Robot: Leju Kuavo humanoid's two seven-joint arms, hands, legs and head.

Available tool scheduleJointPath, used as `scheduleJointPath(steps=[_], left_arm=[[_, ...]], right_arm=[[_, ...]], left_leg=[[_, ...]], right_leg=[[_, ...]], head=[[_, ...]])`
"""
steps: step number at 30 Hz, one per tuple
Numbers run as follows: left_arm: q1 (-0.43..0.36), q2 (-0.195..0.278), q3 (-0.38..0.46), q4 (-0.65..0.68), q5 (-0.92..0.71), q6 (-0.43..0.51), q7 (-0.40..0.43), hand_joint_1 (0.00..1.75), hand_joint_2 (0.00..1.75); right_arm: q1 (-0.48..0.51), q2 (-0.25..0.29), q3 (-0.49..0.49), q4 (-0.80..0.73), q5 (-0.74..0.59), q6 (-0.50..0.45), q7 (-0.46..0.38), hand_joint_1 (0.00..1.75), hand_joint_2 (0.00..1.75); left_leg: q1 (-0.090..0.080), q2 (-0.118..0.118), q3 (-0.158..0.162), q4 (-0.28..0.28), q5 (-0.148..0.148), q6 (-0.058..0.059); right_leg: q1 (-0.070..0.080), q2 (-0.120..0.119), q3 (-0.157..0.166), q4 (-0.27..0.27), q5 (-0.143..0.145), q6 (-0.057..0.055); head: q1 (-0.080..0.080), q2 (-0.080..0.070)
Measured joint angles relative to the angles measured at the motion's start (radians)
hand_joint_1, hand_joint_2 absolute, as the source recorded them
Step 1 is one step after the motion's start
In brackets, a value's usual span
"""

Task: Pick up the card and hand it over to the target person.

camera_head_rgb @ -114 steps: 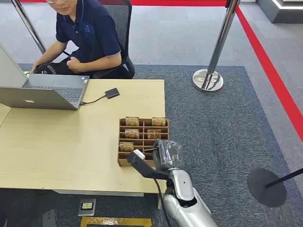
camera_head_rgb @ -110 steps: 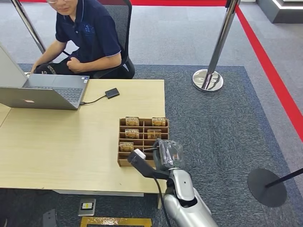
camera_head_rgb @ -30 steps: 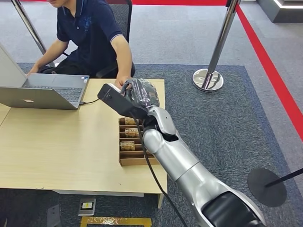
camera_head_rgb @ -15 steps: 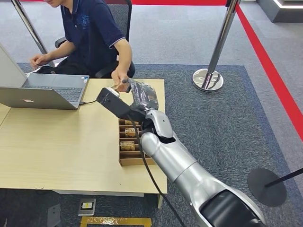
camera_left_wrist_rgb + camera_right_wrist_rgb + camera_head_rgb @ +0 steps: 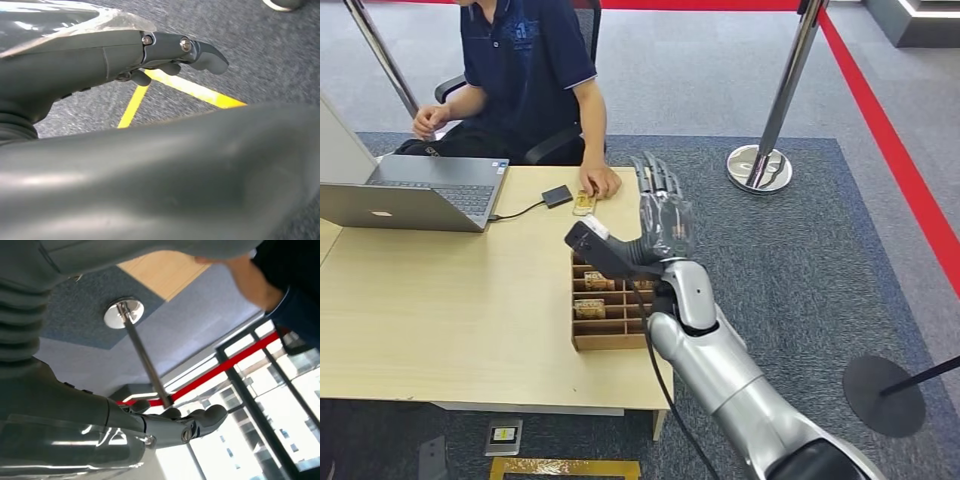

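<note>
The tan card (image 5: 583, 203) lies on the table (image 5: 456, 300) near its far edge, with the seated person's hand (image 5: 600, 181) resting on it. My right hand (image 5: 663, 210) hovers above the wooden card box (image 5: 580, 342), fingers spread and pointing up, holding nothing. It is a short way right of the card and apart from it. The right wrist view shows the same straight fingers (image 5: 177, 427) and the person's forearm (image 5: 245, 285). More cards (image 5: 589, 308) stand in the box's compartments. My left hand (image 5: 113, 55) hangs over the floor with nothing in it.
A grey laptop (image 5: 410, 190) and a small black device (image 5: 557, 196) on a cable sit at the table's far left. A chrome stanchion (image 5: 759, 168) stands on the carpet to the right, and a dark round base (image 5: 884, 395) lies at near right.
My right hand carried the card from the box up to the person, who took it and laid it on the table. The hand has since opened and drawn back to the right.
</note>
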Motion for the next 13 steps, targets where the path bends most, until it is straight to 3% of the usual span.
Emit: scheduleJointPath(steps=[2,5,10,13], left_arm=[[0.001,-0.002,0.006,0.000,0.003,0.001,0.000,0.00,0.00],[0.003,-0.005,0.012,0.001,0.004,0.003,0.002,0.00,0.00],[0.004,-0.007,0.014,0.001,0.000,0.005,0.011,0.00,0.00],[0.005,-0.007,0.015,0.001,-0.002,0.005,0.011,0.00,0.00]], right_arm=[[0.097,-0.017,-0.108,-0.034,-0.006,-0.051,0.021,0.00,0.00],[0.229,-0.033,-0.266,-0.086,-0.042,-0.115,-0.022,0.00,0.00],[0.298,0.002,-0.413,-0.125,-0.051,-0.115,-0.015,0.00,0.00],[0.316,0.002,-0.440,-0.135,-0.058,-0.115,-0.034,0.00,0.00]], left_leg=[[0.000,0.000,0.000,0.000,0.000,0.000],[0.000,-0.003,0.000,0.000,0.000,0.001],[-0.001,0.003,-0.003,0.001,-0.003,0.001],[-0.001,0.002,-0.003,0.001,-0.003,0.001]], right_leg=[[0.000,0.000,0.000,0.000,0.000,0.000],[0.000,-0.003,0.001,-0.002,-0.001,0.000],[-0.001,0.003,-0.003,0.001,-0.001,0.001],[-0.001,0.002,-0.004,0.001,-0.001,0.000]], head=[[0.000,0.000],[0.000,0.000],[0.000,0.000],[0.000,0.000]])
